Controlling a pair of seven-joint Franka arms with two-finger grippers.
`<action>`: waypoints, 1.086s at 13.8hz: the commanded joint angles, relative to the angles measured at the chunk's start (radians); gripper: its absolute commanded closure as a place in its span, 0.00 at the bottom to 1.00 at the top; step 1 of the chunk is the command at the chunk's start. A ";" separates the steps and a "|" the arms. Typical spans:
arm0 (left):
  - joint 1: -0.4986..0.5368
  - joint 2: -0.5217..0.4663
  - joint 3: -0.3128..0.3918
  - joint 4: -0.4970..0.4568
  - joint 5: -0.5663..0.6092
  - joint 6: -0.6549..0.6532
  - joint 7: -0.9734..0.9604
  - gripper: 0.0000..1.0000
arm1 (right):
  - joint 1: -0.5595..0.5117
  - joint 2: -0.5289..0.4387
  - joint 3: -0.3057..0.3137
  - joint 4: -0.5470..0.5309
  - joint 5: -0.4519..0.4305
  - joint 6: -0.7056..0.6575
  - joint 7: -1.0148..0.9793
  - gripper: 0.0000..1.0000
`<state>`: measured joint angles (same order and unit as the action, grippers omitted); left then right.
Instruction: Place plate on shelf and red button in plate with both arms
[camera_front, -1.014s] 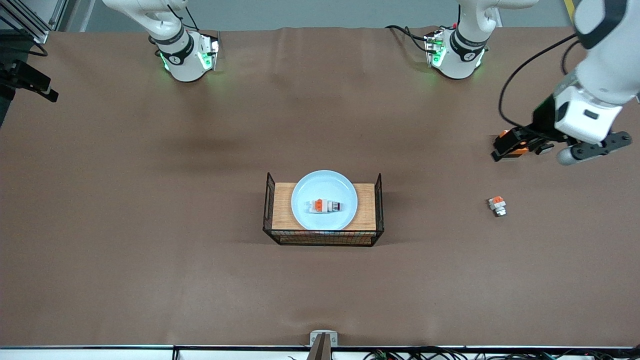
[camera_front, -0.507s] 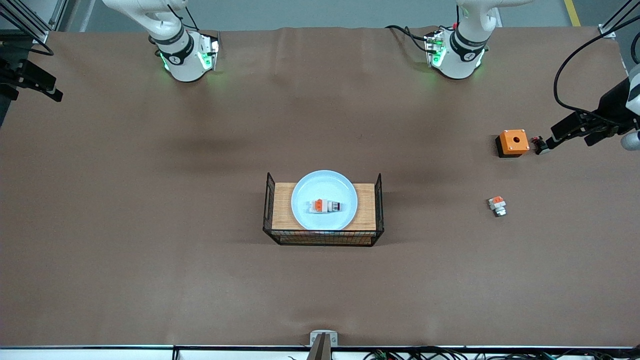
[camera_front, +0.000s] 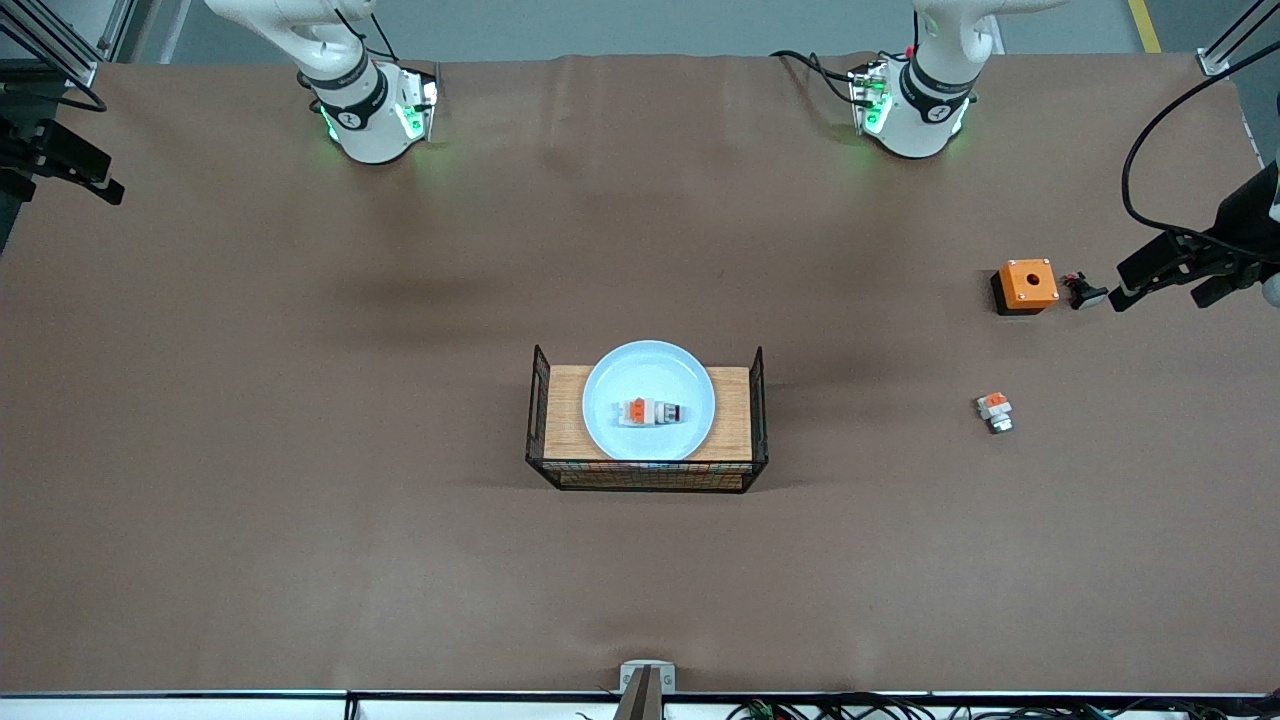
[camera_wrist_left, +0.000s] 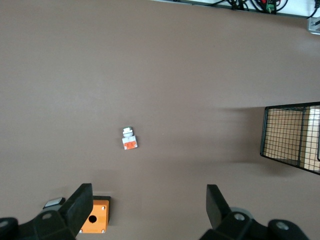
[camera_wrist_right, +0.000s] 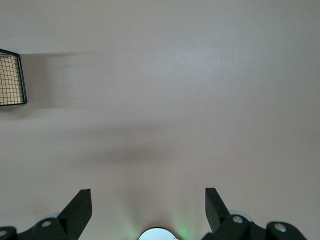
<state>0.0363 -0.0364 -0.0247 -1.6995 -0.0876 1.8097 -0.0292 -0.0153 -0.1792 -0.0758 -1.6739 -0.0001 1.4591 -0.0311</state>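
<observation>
The pale blue plate (camera_front: 648, 372) rests on the wooden floor of a black wire basket (camera_front: 540, 400) at the table's middle. The red button (camera_front: 652, 412) lies on its side on the plate, dark red cap toward the left arm's end. My left gripper (camera_front: 1160, 285) is open and empty, in the air at the left arm's end of the table, beside the orange box; in the left wrist view (camera_wrist_left: 149, 196) its fingers stand wide apart. My right gripper (camera_wrist_right: 148, 197) is open and empty over bare table by its own base; the front view shows it at its left edge.
An orange box with a hole (camera_front: 1027, 284) (camera_wrist_left: 94, 223) sits near the left arm's end, a small dark part (camera_front: 1083, 291) beside it. A similar switch part with a silver-white end (camera_front: 995, 411) (camera_wrist_left: 129, 140) lies nearer the front camera. The basket's corner shows in the right wrist view (camera_wrist_right: 11, 80).
My left arm has drawn back from over the orange box toward the left arm's end of the table, uncovering the box. Plate and red button have not moved.
</observation>
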 joint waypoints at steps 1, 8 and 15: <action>-0.073 0.029 0.046 0.041 0.038 -0.001 0.012 0.00 | 0.000 -0.019 0.002 -0.009 -0.011 0.026 -0.012 0.00; -0.128 0.032 0.120 0.063 0.040 -0.001 0.014 0.00 | 0.002 -0.019 0.002 -0.010 -0.008 0.049 -0.013 0.00; -0.133 0.062 0.120 0.083 0.040 0.028 0.000 0.00 | 0.002 -0.019 0.001 -0.017 0.003 0.049 -0.015 0.00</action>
<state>-0.0886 0.0203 0.0880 -1.6447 -0.0634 1.8428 -0.0293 -0.0152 -0.1792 -0.0752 -1.6740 0.0005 1.5014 -0.0332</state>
